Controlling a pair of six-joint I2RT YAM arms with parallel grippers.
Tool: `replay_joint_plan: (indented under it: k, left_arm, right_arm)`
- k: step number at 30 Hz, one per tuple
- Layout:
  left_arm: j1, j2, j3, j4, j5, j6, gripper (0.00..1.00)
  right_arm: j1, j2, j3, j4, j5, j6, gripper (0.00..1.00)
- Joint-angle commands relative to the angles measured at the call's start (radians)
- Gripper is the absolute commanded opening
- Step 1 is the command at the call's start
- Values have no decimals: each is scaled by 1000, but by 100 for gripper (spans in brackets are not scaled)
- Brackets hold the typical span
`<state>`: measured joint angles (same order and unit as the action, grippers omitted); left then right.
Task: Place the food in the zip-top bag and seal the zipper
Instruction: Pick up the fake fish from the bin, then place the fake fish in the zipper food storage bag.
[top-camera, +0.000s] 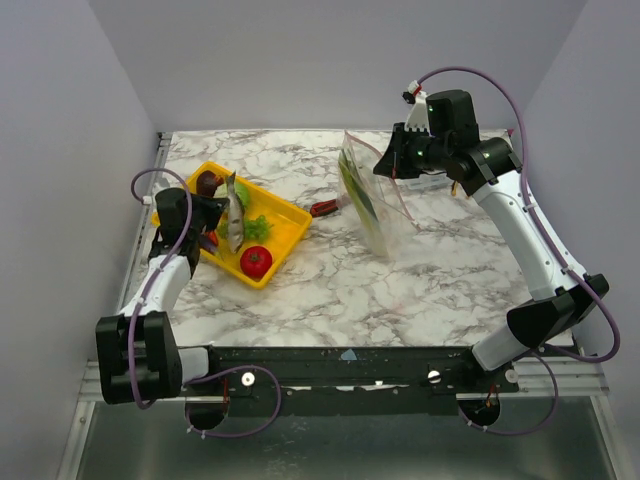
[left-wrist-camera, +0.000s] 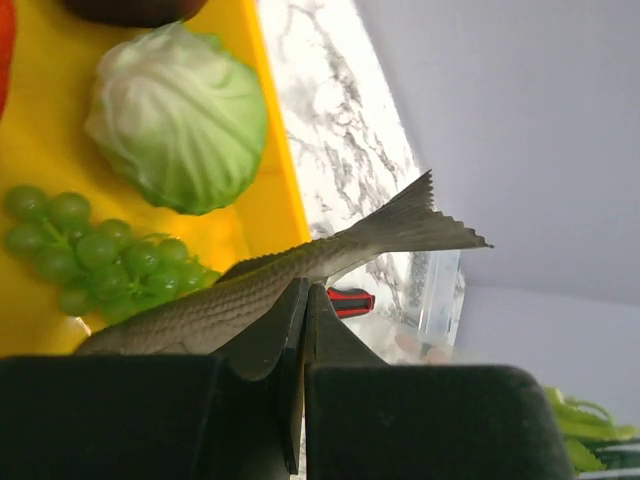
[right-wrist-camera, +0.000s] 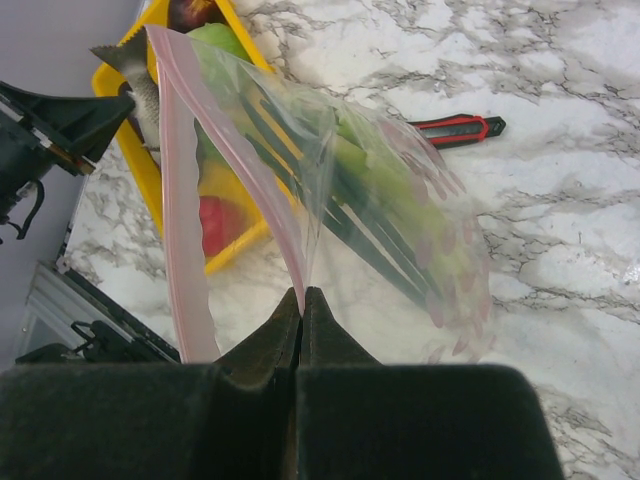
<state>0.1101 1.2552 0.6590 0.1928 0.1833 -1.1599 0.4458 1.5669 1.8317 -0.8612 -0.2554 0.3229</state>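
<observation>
My left gripper (top-camera: 221, 228) is shut on the grey fish (top-camera: 235, 214) and holds it above the yellow tray (top-camera: 291, 226). In the left wrist view the jaws (left-wrist-camera: 305, 296) pinch the fish (left-wrist-camera: 230, 300) at its belly, tail pointing right. A red tomato (top-camera: 256, 262) and a dark eggplant (top-camera: 207, 183) lie in the tray. My right gripper (top-camera: 392, 166) is shut on the zipper (right-wrist-camera: 243, 172) of the clear zip-top bag (top-camera: 376, 208) and holds it up with its mouth open toward the tray. Green celery stalks (right-wrist-camera: 372, 192) are inside the bag. The chili is partly visible.
A green cabbage (left-wrist-camera: 180, 116) and grapes (left-wrist-camera: 88, 255) lie in the tray. A red-handled tool (top-camera: 325, 208) lies on the marble table between tray and bag. Grey walls close in the left, back and right.
</observation>
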Motion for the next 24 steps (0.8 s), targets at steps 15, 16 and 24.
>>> replay_joint_plan:
  k: [15, 16, 24]
  left_arm:
    - [-199, -269, 355, -260, 25, 416, 0]
    - [-219, -275, 387, -277, 24, 432, 0]
    - [-401, -295, 559, -284, -16, 411, 0]
  right_arm:
    - [4, -12, 1, 38, -38, 23, 0]
    - [5, -12, 1, 41, -40, 25, 0]
    - [5, -15, 2, 57, -49, 47, 0]
